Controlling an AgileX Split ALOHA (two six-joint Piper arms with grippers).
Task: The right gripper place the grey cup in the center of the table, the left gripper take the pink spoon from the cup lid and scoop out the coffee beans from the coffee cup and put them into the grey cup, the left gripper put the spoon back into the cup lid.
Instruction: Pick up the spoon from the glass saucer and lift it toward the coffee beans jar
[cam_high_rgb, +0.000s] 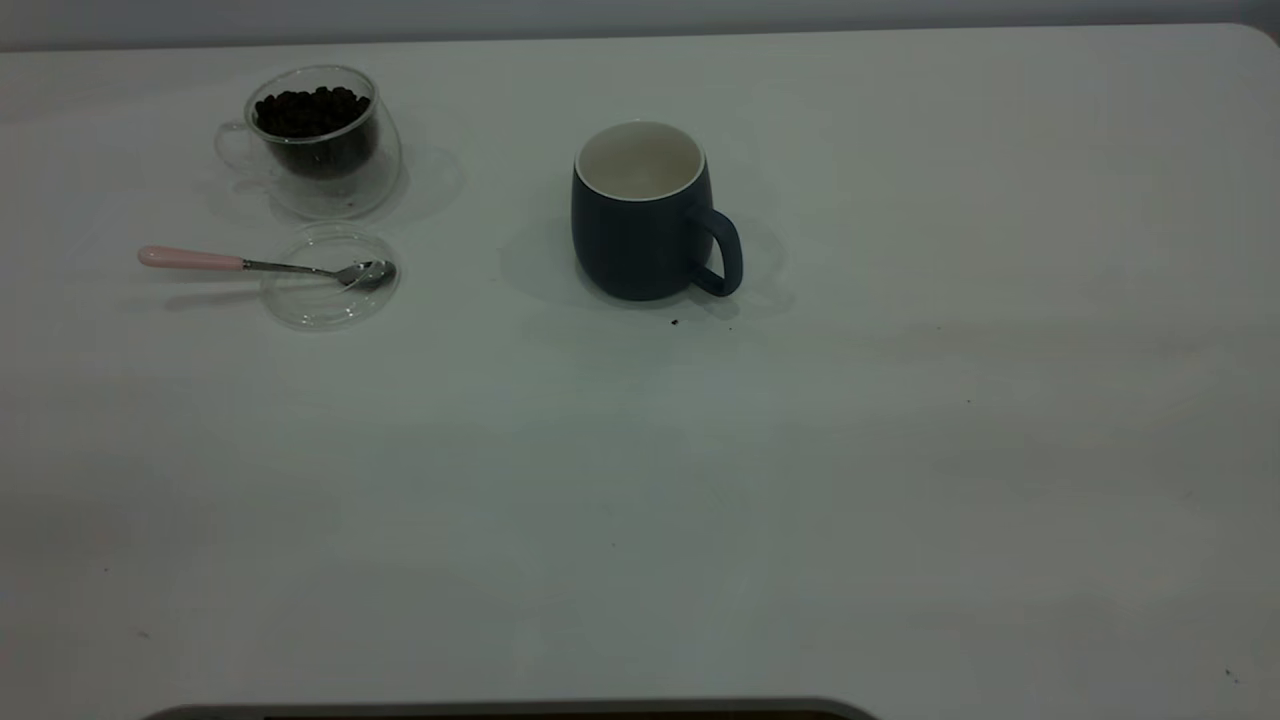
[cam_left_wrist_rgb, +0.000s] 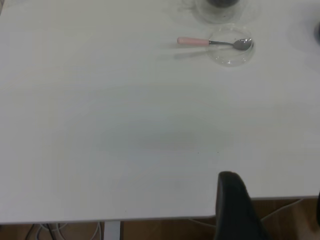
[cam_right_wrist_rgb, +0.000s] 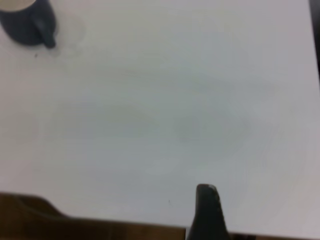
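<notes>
exterior view: no arms in frame. grey cup (cam_high_rgb: 640, 215) stands upright near the middle of the table (cam_high_rgb: 700, 480), toward the far side, white interior looks empty, loop handle at about 4 o'clock of its body. coffee cup (cam_high_rgb: 318, 140) sits well apart at roughly 10 o'clock from the grey cup, upright, with coffee beans (cam_high_rgb: 312, 112) heaped up near the rim. cup lid (cam_high_rgb: 330, 277) lies flat just beside the coffee cup, at its 6 o'clock. pink spoon (cam_high_rgb: 260, 264) lies across the lid: silver bowl inside the lid by its 3 o'clock rim, pink handle sticking out past the 9 o'clock rim over bare table. a few dark specks on the table near the grey cup's base.

left wrist view: one black finger (cam_left_wrist_rgb: 237, 207) of the left gripper and just a sliver of the other show, at the near table edge, well apart from everything. cannot tell whether that claw is wide or narrow. pink spoon (cam_left_wrist_rgb: 210, 42) and cup lid (cam_left_wrist_rgb: 231, 47) are far off across the table, spoon bowl in the lid; the coffee cup's base (cam_left_wrist_rgb: 222, 7) is cut off just past them.

right wrist view: one black finger (cam_right_wrist_rgb: 207, 212) of the right gripper by the near table edge, holding nothing visible; claw width cannot tell. grey cup (cam_right_wrist_rgb: 25, 22) far off, partly cropped, handle visible.
</notes>
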